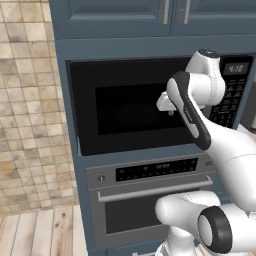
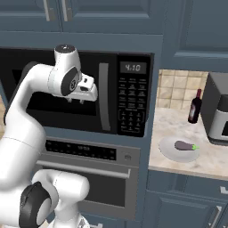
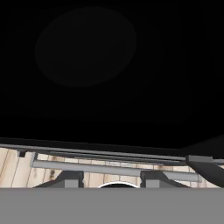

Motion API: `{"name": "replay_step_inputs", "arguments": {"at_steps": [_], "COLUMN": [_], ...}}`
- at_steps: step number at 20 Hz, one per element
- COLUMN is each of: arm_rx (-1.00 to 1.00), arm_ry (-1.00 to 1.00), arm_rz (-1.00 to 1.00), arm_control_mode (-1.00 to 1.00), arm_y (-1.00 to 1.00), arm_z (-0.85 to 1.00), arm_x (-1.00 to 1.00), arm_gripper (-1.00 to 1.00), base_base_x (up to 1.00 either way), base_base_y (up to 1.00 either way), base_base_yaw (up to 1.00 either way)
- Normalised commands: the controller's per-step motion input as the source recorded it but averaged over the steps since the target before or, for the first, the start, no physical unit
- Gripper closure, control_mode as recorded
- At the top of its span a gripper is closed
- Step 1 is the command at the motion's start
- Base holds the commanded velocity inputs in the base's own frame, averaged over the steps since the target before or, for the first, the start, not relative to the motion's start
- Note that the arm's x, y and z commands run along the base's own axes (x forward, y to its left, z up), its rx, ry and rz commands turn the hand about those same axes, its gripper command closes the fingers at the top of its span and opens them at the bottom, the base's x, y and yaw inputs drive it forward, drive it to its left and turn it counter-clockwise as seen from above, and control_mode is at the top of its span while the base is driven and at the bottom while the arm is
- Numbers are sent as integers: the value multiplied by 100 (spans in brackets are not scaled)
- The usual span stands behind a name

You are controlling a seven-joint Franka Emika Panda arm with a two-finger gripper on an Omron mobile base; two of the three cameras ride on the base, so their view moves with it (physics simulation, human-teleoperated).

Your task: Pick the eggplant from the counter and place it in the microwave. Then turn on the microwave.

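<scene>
Rising from its rounded white base with dark joint rings, the glossy arm bends at the elbow and reaches up across the microwave (image 2: 89,95), a large black box with a smooth glass door, a vertical grey handle (image 2: 103,95) and a keypad (image 2: 132,107) under a lit display. Below it sits a steel wall oven (image 2: 84,173) with a horizontal bar handle. The gripper (image 2: 75,100) hangs in front of the dark door glass, its short fingers pointing down, parted and grasping nothing. Well off to the gripper's right and lower, the eggplant (image 2: 185,145), small, dark purple and elongated with a green stem end, lies on a round pale plate (image 2: 167,149) on the speckled beige tabletop (image 2: 173,120). Behind it stand a dark red bottle (image 2: 194,107) and a grey coffee machine (image 2: 218,111).
</scene>
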Motion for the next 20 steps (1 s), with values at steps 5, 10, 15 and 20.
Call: {"name": "replay_step_inputs", "arguments": {"at_steps": [5, 10, 15, 20], "arm_rx": [0, 0, 0, 0], "arm_ry": [0, 0, 0, 0], "arm_rz": [0, 0, 0, 0], "arm_control_mode": [100, 100, 100, 100], "arm_y": [0, 0, 0, 0], "arm_z": [0, 0, 0, 0], "arm_x": [0, 0, 0, 0], "arm_gripper": [-100, -100, -100, -100], "base_base_x": [0, 0, -4, -21], "base_base_y": [0, 0, 0, -3], "base_base_yaw": [0, 0, 0, 0]}}
